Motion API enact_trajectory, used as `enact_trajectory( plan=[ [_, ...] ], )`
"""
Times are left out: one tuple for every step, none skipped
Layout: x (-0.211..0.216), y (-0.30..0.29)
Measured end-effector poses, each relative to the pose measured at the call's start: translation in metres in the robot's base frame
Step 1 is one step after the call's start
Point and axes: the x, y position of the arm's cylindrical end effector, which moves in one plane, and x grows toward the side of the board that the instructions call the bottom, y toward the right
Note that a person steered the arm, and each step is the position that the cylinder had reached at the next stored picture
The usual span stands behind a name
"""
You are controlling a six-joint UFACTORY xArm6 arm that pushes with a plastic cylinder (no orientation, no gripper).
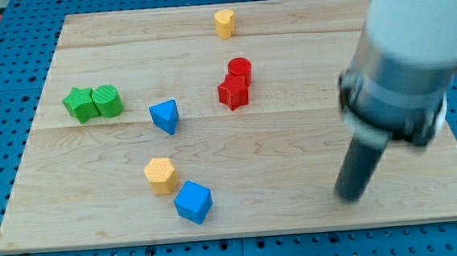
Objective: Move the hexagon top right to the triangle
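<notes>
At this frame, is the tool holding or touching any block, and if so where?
Nothing is held. My tip rests on bare board at the view's lower right, apart from every block. The yellow hexagon and blue triangle lie well to its left, untouched.

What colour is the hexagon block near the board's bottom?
Yellow: the hexagon shows clearly in the camera view, just above and left of the blue cube.

Arm body (412, 42), blurred by closeness to the camera and cut off by the view's top and right edges; it hides the tabletop's (295, 164) top-right corner. My tip (353, 196) shows softly blurred. Red star-like block (232, 92) overlaps the red cylinder (240, 67) behind it, concealing that cylinder's lower part.
</notes>
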Motion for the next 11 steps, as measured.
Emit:
enact_trajectory(
  plan=[
    [0.005,-0.046],
    [0.003,-0.179],
    [-0.016,-0.264],
    [-0.054,-0.234],
    [-0.089,-0.17],
    [-0.095,-0.161],
    [-0.143,-0.204],
    [-0.119,-0.201],
    [-0.094,-0.152],
    [-0.113,-0.107],
    [-0.156,-0.136]
  ],
)
